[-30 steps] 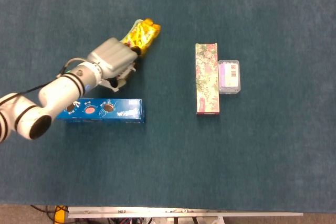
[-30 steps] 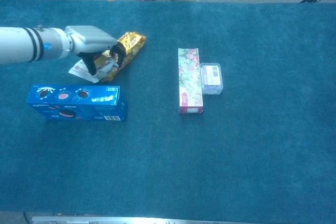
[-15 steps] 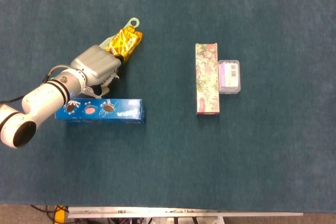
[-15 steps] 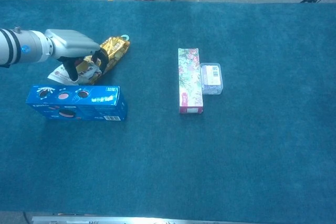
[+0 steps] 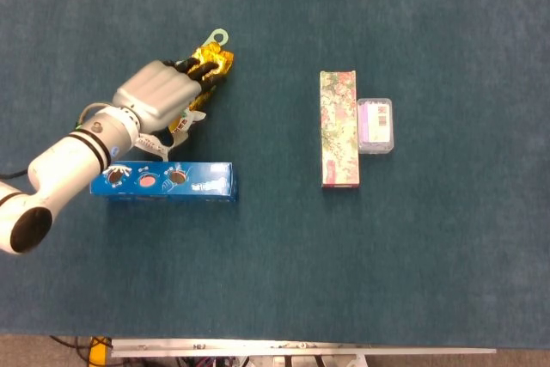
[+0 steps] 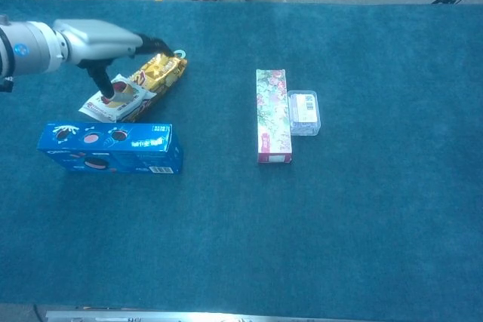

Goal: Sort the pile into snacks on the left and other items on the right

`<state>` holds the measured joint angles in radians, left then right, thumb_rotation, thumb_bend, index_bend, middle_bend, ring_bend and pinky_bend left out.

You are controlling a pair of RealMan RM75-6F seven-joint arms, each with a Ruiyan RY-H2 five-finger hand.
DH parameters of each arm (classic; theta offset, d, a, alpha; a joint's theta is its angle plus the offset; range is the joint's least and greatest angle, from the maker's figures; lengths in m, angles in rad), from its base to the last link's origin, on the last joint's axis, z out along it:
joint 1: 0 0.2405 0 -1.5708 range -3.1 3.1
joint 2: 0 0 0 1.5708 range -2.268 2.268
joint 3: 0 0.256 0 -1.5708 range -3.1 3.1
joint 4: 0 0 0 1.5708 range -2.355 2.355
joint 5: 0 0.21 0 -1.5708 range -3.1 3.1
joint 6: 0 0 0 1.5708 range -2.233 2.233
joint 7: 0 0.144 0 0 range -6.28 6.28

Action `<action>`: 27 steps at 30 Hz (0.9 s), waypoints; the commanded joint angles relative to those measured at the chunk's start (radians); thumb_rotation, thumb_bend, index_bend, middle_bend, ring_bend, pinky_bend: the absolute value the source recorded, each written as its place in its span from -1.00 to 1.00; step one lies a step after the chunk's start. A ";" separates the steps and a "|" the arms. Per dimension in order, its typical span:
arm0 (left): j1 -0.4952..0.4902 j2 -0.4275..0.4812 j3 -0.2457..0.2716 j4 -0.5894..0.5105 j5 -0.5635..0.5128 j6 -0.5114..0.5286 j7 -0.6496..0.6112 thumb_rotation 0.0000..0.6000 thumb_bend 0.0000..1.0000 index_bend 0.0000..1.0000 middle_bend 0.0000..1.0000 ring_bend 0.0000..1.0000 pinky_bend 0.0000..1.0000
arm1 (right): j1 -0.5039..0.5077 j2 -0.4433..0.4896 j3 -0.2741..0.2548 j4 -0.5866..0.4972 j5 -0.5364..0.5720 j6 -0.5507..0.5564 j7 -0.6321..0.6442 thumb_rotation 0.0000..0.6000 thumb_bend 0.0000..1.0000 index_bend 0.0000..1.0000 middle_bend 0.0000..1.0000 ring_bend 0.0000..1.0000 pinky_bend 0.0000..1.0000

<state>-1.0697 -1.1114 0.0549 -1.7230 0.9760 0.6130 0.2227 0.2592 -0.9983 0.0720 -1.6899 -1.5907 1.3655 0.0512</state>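
While the left robot hand (image 6: 102, 43) hovers with fingers apart at upper left, a careless sweep could nudge the gold snack bag (image 6: 139, 84) rightward.

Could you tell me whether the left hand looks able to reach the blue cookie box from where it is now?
Probably yes. The left hand is open above the gold snack bag, and the blue cookie box lies just nearer the robot with no clear gap between them. Nothing stands on the box, but the white snack packet lies against it.

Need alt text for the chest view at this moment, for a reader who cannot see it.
The left hand, fingers spread, hovers over a gold snack bag at the left of a teal table, behind a blue cookie box. Further right, a floral box lies beside a small clear container.
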 commanded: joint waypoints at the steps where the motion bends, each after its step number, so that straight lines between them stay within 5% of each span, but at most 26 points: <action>1: 0.054 0.020 -0.035 -0.027 0.023 0.090 -0.037 1.00 -0.35 -1.00 -1.00 -1.00 -0.63 | 0.008 -0.002 0.003 0.003 -0.004 -0.007 -0.001 1.00 -0.98 -0.05 -0.16 -0.30 -0.07; 13: 0.179 0.115 -0.045 -0.102 0.041 0.230 -0.058 1.00 -0.35 -0.87 -0.94 -1.00 -0.63 | 0.067 0.000 0.028 0.012 -0.005 -0.062 0.002 1.00 -0.98 -0.05 -0.16 -0.30 -0.07; 17: 0.220 0.091 -0.054 -0.103 0.053 0.283 -0.058 1.00 -0.35 -0.81 -0.89 -0.97 -0.63 | 0.076 -0.005 0.027 0.007 -0.013 -0.065 0.000 1.00 -0.98 -0.05 -0.16 -0.30 -0.07; 23: 0.195 0.033 -0.093 -0.070 0.029 0.231 -0.051 1.00 -0.35 -0.80 -0.85 -0.93 -0.62 | 0.073 0.000 0.020 -0.007 -0.024 -0.055 -0.004 1.00 -0.98 -0.05 -0.16 -0.30 -0.07; 25: 0.174 0.005 -0.111 -0.047 0.009 0.197 -0.053 0.89 -0.35 -0.78 -0.82 -0.93 -0.62 | 0.069 0.005 0.016 -0.012 -0.026 -0.049 -0.002 1.00 -0.98 -0.05 -0.16 -0.30 -0.07; 27: 0.153 -0.022 -0.127 -0.021 -0.013 0.169 -0.053 0.39 -0.35 -0.75 -0.77 -0.92 -0.62 | 0.066 0.010 0.014 -0.014 -0.027 -0.044 0.001 1.00 -0.98 -0.05 -0.16 -0.30 -0.07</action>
<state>-0.8966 -1.1099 -0.0548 -1.7667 0.9829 0.8061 0.1697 0.3260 -0.9894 0.0869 -1.7030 -1.6171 1.3203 0.0518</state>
